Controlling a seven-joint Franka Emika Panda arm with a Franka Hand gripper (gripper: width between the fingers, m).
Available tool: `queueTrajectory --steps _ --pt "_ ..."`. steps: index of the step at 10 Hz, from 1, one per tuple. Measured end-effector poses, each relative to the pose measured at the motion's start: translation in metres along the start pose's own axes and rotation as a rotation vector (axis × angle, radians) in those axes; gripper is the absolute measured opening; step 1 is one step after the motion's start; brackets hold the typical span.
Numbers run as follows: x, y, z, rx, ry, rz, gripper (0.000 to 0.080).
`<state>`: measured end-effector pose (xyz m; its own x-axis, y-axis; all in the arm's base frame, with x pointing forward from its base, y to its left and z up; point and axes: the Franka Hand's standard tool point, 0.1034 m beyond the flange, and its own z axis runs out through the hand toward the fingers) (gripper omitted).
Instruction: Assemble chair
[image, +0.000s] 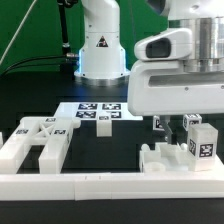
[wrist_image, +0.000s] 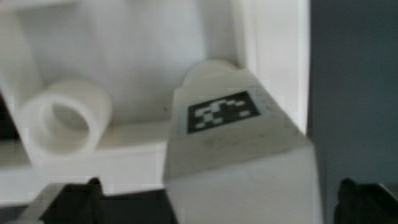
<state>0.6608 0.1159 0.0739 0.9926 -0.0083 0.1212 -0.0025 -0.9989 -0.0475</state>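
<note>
White border rail (image: 60, 185) in front; beyond, the open, empty tool (wrist_image: 217, 203) straddles a tagged chair piece (wrist_image: 222, 110); grasping needs centred closing.

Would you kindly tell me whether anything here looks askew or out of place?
The tagged chair piece inside the open claw sits slanted in the wrist view, its tag rotated, not square to the white part behind it. Nothing looks spilled or broken.

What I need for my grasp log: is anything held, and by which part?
Nothing is held: a tagged white chair piece sits between the fingers of the gripper, but they are open.
</note>
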Motion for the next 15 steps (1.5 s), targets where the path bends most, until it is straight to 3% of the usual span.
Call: queueTrajectory --steps 1,2,3,4,5,9,11,12,13,15 --pt "0.000 0.001 0.000 0.000 -0.001 0.050 0.0649" --pt "0.000 0.001 0.000 0.000 -0.001 0.060 0.0561" --pt "0.000 0.001 0.000 0.000 -0.001 0.079 0.0561" --pt "0.000 0.000 0.001 0.000 -0.001 0.160 0.0362" --pt "-0.001 0.001 0.001 -0.001 -0.002 0.227 0.0285" --pt "-0.003 0.005 0.002 -0.031 0.004 0.737 0.0285" --pt "-0.008 0.007 0.002 -0.025 -0.020 1.189 0.0285" --pt "-0.010 0.008 0.002 -0.005 -0.046 1.365 0.0285" --pt "-0.011 0.008 0.002 0.010 -0.049 1.464 0.0285" --pt "-0.012 0.007 0.002 0.008 -0.050 1.496 0.0286"
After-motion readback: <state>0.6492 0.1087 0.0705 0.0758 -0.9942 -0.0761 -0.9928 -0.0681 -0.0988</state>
